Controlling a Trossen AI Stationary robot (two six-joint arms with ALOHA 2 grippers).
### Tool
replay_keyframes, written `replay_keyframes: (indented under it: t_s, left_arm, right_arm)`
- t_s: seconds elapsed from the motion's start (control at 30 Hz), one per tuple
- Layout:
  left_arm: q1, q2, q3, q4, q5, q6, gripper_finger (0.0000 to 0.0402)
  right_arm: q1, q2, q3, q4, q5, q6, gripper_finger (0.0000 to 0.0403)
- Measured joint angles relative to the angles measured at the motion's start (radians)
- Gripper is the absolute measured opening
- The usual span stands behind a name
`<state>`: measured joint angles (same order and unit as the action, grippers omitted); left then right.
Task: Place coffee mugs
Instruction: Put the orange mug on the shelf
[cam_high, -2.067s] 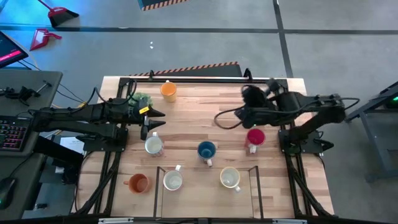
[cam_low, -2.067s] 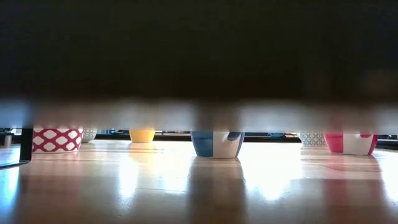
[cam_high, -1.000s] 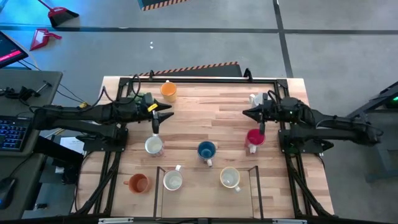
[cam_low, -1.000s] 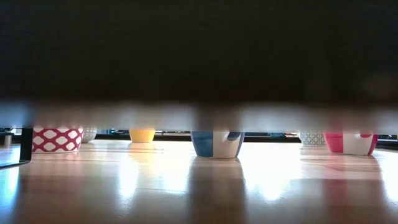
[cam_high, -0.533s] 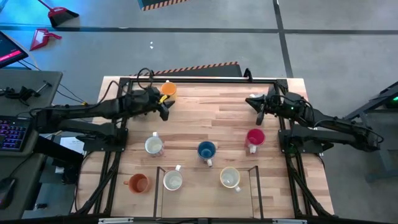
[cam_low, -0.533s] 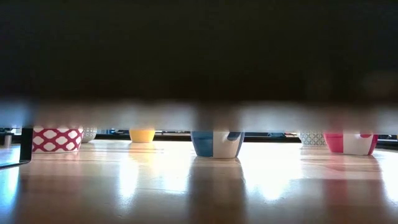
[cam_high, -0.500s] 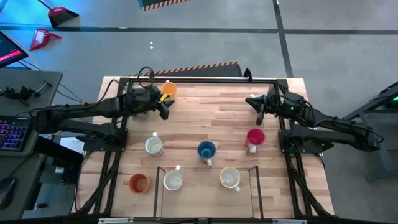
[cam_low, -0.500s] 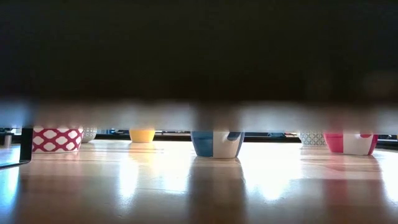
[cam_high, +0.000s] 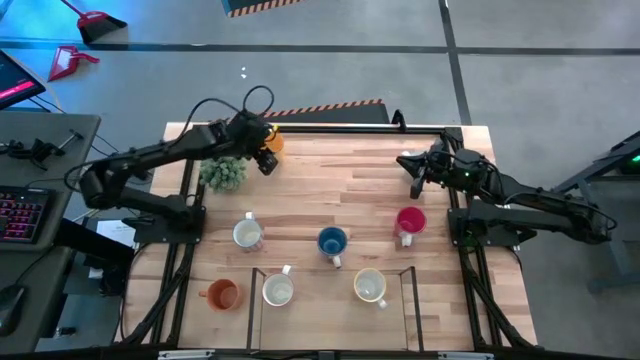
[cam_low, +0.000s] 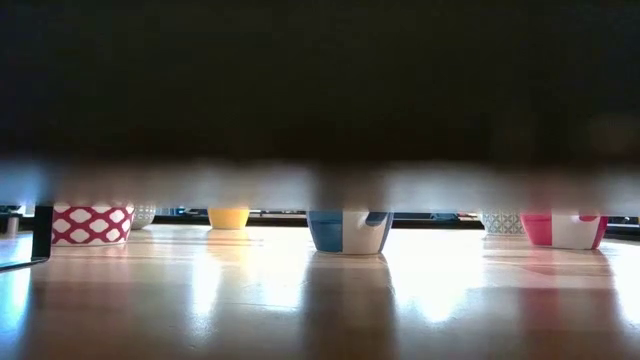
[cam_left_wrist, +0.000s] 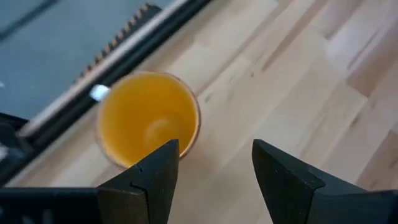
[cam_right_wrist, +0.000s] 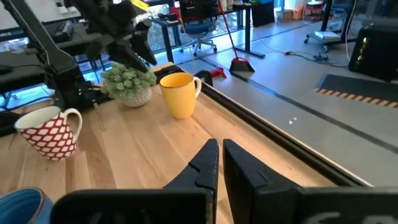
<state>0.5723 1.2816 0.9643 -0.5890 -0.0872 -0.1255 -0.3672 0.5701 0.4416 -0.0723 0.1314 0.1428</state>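
Seven mugs show in the high view, each standing on its base. A yellow-orange mug (cam_high: 270, 144) is near the far edge. A red-patterned white mug (cam_high: 246, 234), a blue mug (cam_high: 332, 241) and a red mug (cam_high: 410, 221) form a middle row. An orange mug (cam_high: 220, 294), a white mug (cam_high: 278, 290) and a cream mug (cam_high: 369, 287) stand near the near edge. My left gripper (cam_high: 266, 163) (cam_left_wrist: 214, 149) is open, above the table just beside the yellow-orange mug (cam_left_wrist: 148, 118). My right gripper (cam_high: 413, 172) (cam_right_wrist: 221, 146) is shut and holds nothing, at the far right.
A bushy green potted plant (cam_high: 223, 172) stands left of the left gripper, close to the yellow-orange mug. A low shelf (cam_high: 330, 272) stands under the white and cream mugs. A grey-patterned mug (cam_low: 503, 222) shows far back in the low view. Bare wood lies in the table's middle (cam_high: 335, 185).
My left gripper has moved toward the far edge, from above the patterned mug up to the yellow-orange mug. Its arm has uncovered the plant. My right gripper has drawn back a little and then kept still.
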Motion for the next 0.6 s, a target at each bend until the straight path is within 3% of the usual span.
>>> replay_keyframes:
  t_s: [0.6]
  left_arm:
    - [0.051, 0.198, 0.126, -0.127, -0.006, 0.111, 0.0193]
  right_arm:
    - [0.001, 0.000, 0.000, -0.026, -0.037, 0.017, 0.0012]
